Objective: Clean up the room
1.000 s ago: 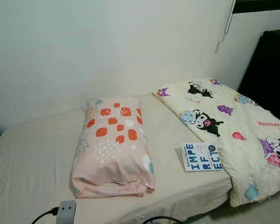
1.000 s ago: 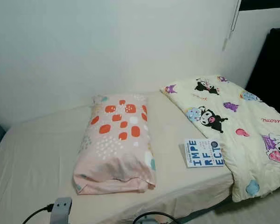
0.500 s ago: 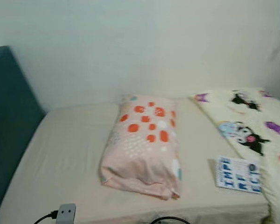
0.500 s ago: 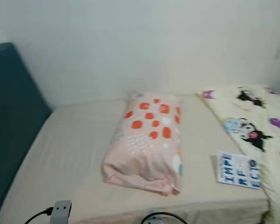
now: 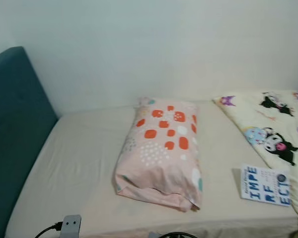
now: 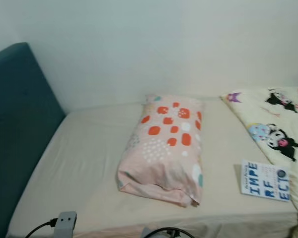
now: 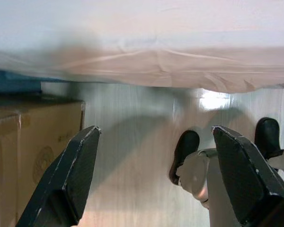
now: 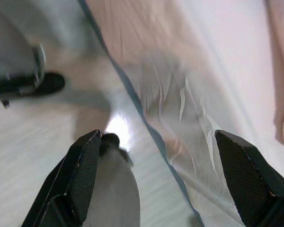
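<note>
A pink pillow (image 5: 161,148) with orange and white spots lies in the middle of a bed with a beige sheet (image 5: 79,163). To its right a white book (image 5: 266,184) with blue letters lies flat, beside a cream cartoon-print quilt (image 5: 273,129) at the bed's right end. My left gripper (image 7: 154,175) hangs open over the pale floor beside the bed's edge. Over the floor and the hanging sheet, my right gripper (image 8: 158,177) is open too, with nothing between its fingers.
A teal headboard (image 5: 15,129) stands at the bed's left end, and a pale wall runs behind. A cardboard box (image 7: 23,142) sits on the floor by the bed. A grey plug with a black cable (image 5: 68,225) shows at the bottom edge.
The camera has swung to the left: the headboard has come into view and the pillow, book and quilt have shifted right in the picture. Nothing on the bed has moved.
</note>
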Tool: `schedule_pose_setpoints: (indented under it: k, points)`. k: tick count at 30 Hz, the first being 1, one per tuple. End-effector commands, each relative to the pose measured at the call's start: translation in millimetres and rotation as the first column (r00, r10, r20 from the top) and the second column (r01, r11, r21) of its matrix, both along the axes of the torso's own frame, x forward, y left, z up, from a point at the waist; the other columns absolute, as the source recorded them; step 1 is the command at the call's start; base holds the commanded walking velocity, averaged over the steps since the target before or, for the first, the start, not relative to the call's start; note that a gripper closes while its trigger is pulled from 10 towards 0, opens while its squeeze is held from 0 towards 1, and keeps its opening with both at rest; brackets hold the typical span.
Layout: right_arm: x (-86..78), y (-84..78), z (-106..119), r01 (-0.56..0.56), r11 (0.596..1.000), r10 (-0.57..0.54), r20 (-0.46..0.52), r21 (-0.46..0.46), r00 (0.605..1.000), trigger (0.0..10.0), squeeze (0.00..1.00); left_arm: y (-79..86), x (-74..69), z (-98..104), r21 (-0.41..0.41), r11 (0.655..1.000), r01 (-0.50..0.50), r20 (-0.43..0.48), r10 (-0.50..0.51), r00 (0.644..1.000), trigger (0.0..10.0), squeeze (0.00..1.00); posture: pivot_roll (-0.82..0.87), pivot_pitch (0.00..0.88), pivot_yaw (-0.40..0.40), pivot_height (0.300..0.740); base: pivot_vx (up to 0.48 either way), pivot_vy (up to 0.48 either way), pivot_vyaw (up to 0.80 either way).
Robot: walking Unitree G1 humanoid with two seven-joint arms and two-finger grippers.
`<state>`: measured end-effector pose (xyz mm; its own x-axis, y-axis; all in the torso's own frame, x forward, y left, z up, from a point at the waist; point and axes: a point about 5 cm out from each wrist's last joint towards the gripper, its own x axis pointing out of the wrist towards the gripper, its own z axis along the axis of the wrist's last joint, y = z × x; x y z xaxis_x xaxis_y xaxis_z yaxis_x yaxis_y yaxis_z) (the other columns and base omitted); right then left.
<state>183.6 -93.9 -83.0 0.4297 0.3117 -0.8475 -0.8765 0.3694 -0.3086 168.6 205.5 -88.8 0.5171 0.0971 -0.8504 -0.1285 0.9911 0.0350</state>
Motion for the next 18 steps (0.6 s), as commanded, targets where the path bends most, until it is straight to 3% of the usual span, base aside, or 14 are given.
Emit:
schedule_pose_setpoints:
  k: [1, 8, 10, 11, 13, 15, 18]
  points:
    - [8.5, 16.8, 7, -0.067, 0.998, 0.066, 0.053, 0.018, 0.996, 10.0, 0.00, 5.4, -2.5, 0, 0.014, 1.000, 0.005, -0.013, -0.005, 1.000, 10.0, 0.00, -0.12, 0.000, 0.035, 0.710, 0.000, 0.000, 0.00]
    - [2.5, 21.1, 4, -0.072, 0.997, 0.072, -0.005, 0.018, 0.997, 10.0, 0.00, 4.9, -1.6, 0, 0.016, 1.000, 0.019, -0.015, -0.019, 1.000, 10.0, 0.00, -0.13, 0.000, 0.042, 0.710, 0.000, 0.000, 0.00]
    - [-12.2, 15.7, -4, -0.167, 0.983, 0.165, -0.043, -0.069, 0.985, 10.0, 0.00, 2.8, 1.3, 1, 0.014, 1.000, 0.025, -0.010, -0.025, 1.000, 10.0, 0.00, -0.13, 0.000, 0.041, 0.710, 0.000, 0.000, 0.00]
    - [-12.2, 15.7, -4, -0.167, 0.983, 0.165, -0.043, -0.069, 0.985, 10.0, 0.00, 2.8, 1.3, 1, 0.014, 1.000, 0.025, -0.010, -0.025, 1.000, 10.0, 0.00, -0.13, 0.000, 0.041, 0.710, 0.000, 0.000, 0.00]
    - [-12.0, 15.8, -4, -0.107, 0.994, 0.105, -0.050, -0.026, 0.993, 10.0, 0.00, 1.6, 3.7, 2, 0.010, 1.000, 0.022, -0.002, -0.022, 1.000, 10.0, 0.00, -0.12, 0.000, 0.036, 0.710, 0.000, 0.000, 0.00]
    - [-2.7, 29.7, 4, -0.034, 0.995, 0.036, -0.023, 0.097, 0.999, 10.0, 0.00, 0.7, 6.2, 3, 0.006, 1.000, 0.022, 0.009, -0.022, 1.000, 10.0, 0.00, -0.13, 0.000, 0.033, 0.710, 0.000, 0.000, 0.00]
    - [2.1, 29.3, 7, 0.046, 0.988, -0.040, -0.044, 0.145, 0.998, 10.0, 0.00, 0.6, 6.6, 3, 0.004, 1.000, 0.020, 0.012, -0.020, 1.000, 10.0, 0.00, -0.12, 0.000, 0.028, 0.710, 0.000, 0.000, 0.00]
